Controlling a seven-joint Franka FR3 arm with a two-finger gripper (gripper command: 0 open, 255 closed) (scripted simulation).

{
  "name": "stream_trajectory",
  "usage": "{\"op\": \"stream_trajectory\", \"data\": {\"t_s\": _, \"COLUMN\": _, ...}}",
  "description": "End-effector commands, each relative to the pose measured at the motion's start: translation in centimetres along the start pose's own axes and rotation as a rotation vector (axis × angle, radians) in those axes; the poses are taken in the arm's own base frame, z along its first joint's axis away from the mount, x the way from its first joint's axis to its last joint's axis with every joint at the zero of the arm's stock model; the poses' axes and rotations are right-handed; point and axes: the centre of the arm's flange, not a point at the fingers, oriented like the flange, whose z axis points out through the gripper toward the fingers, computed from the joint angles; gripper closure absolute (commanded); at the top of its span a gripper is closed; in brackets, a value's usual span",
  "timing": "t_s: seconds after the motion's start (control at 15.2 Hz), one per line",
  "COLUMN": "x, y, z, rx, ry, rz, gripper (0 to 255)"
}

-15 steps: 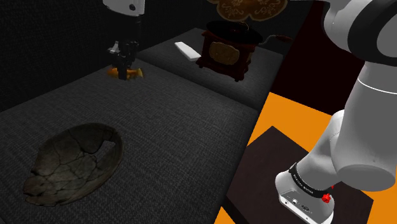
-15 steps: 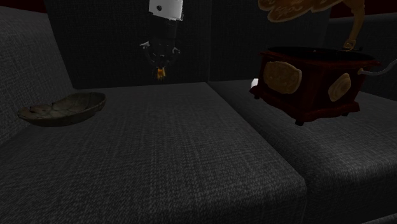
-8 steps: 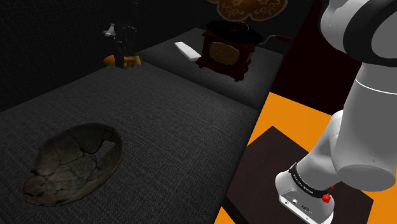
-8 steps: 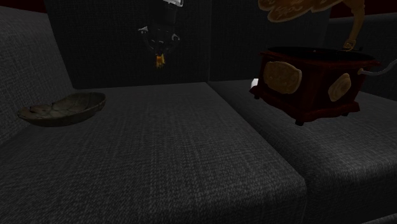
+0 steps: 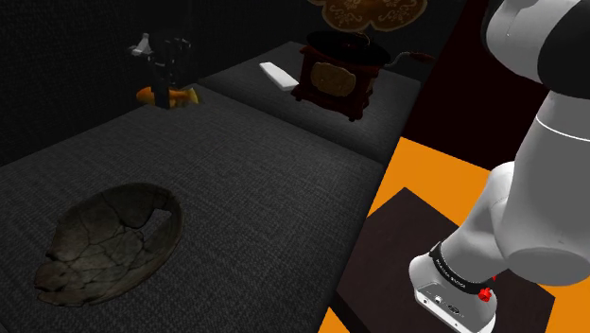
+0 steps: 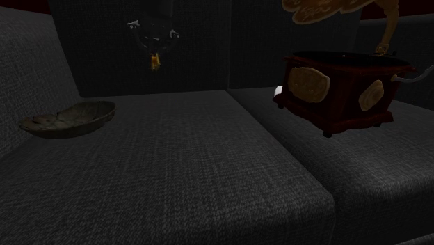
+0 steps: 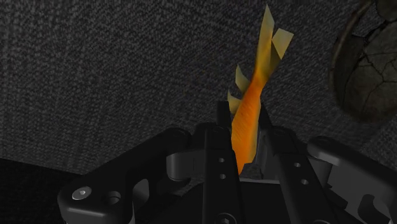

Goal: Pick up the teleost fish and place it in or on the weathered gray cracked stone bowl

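Note:
An orange fish (image 7: 251, 108) with pale fins is clasped between my two black fingers (image 7: 222, 137); its tail sticks out beyond the tips. In the shoulder view my gripper (image 5: 169, 91) hangs in the air above the far part of the dark cushion, shut on the fish (image 5: 187, 96). The second exterior view has the gripper (image 6: 154, 57) high up, with the fish (image 6: 154, 62) dangling under it. The cracked grey stone bowl (image 5: 106, 241) lies on the cushion near the shoulder view's lower left, well apart from the gripper. The bowl (image 6: 69, 118) also lies at the second exterior view's left.
A dark red gramophone box (image 5: 335, 80) with a golden horn stands on the neighbouring cushion, and a small white flat thing (image 5: 278, 76) lies beside it. The sofa's backrest (image 6: 132, 42) rises behind the gripper. An orange floor (image 5: 425, 175) and my dark stand (image 5: 416, 255) lie beside the sofa.
My gripper has lifted the fish and carried it toward the shoulder view's left over the last second. The bowl and the gramophone have stayed where they were.

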Motion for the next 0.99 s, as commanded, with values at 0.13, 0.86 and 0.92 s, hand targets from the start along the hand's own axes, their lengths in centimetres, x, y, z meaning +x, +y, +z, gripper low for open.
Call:
{"op": "stream_trajectory", "data": {"t_s": 0.13, "x": 0.4, "y": -5.1, "z": 0.9, "rx": 0.0, "ry": 0.001, "rz": 0.001, "gripper": 255}}
{"op": "stream_trajectory", "data": {"t_s": 0.86, "x": 0.2, "y": -19.6, "z": 3.7, "rx": 0.0, "ry": 0.001, "rz": 0.001, "gripper": 255}}
{"op": "stream_trajectory", "data": {"t_s": 0.92, "x": 0.1, "y": -19.6, "z": 4.2, "rx": 0.0, "ry": 0.001, "rz": 0.001, "gripper": 255}}
